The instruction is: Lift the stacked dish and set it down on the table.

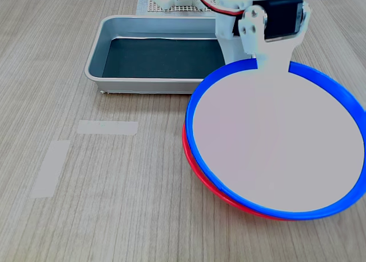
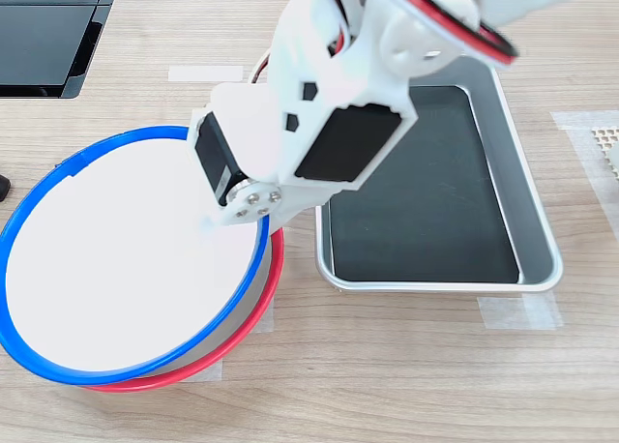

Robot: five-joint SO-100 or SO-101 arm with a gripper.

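Wood-grain table (image 1: 68, 227) with tape strips (image 1: 107, 127) and grey tray (image 1: 114, 27); my gripper (image 1: 267, 62) clamps the blue-rimmed dish (image 1: 274, 147) at its far rim, face up, slightly tilted, over the red-rimmed plate (image 1: 197, 170).

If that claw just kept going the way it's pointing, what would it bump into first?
The gripper points down at the blue plate's far rim and seems already on it; directly beneath lies the red plate.
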